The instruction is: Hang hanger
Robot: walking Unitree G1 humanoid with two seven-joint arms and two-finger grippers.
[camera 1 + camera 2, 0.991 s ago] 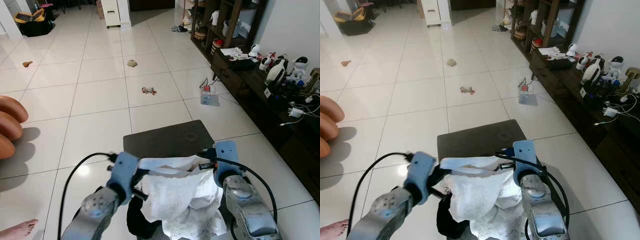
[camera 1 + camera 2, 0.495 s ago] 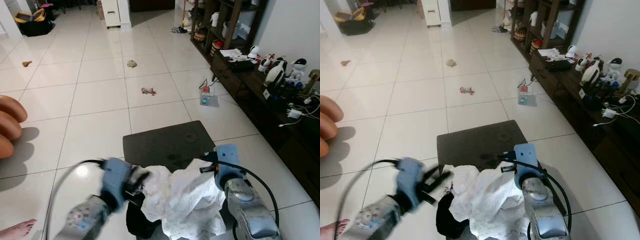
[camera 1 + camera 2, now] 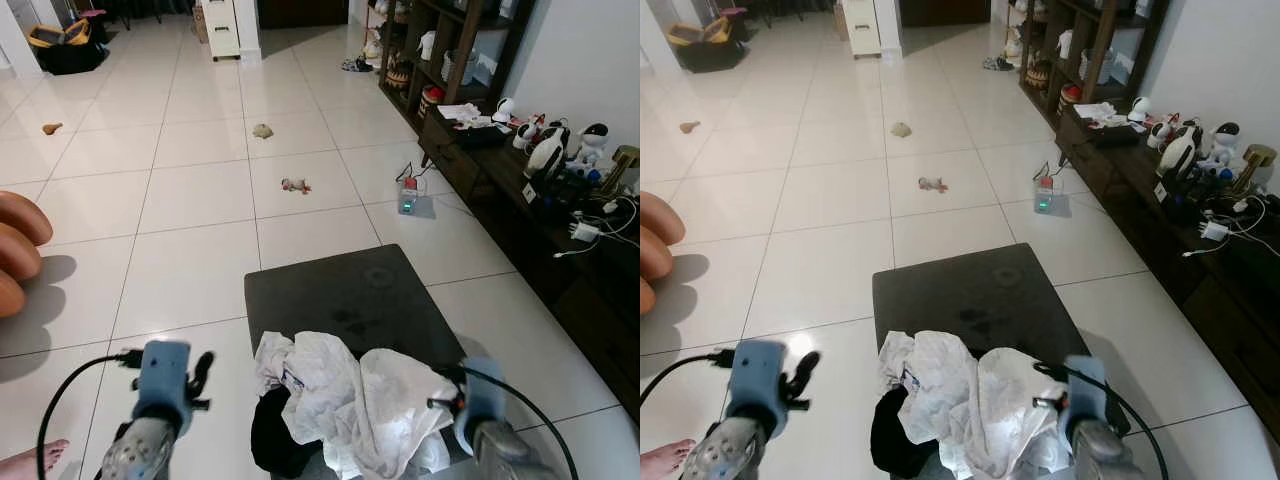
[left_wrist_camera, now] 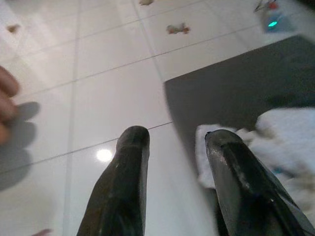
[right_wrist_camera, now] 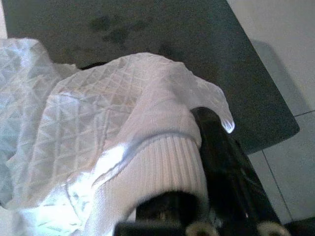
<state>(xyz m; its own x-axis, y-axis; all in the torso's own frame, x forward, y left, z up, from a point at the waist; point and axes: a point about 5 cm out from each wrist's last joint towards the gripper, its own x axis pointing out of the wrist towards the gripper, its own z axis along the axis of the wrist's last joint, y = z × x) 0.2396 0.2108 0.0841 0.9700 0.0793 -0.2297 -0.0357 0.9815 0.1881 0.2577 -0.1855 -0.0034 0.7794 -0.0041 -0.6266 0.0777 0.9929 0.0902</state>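
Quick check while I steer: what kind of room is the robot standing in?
Most likely a home living room: glossy white tiled floor, a dark shelving unit and low cabinet crowded with figurines and cables, and a white garment heaped on a dark table.

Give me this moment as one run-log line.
left claw: open, empty, beside the pile | right claw: under white garment, grip unclear | garment: heaped on dark table | hanger: not identified

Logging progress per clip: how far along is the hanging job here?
Barely started. Done: nothing hung; the white garment lies heaped on the dark table beside a black cloth. In hand: the right gripper sits in the garment's ribbed edge; the left gripper, jaws open, is empty beside the pile. Left: hanger and hanging.
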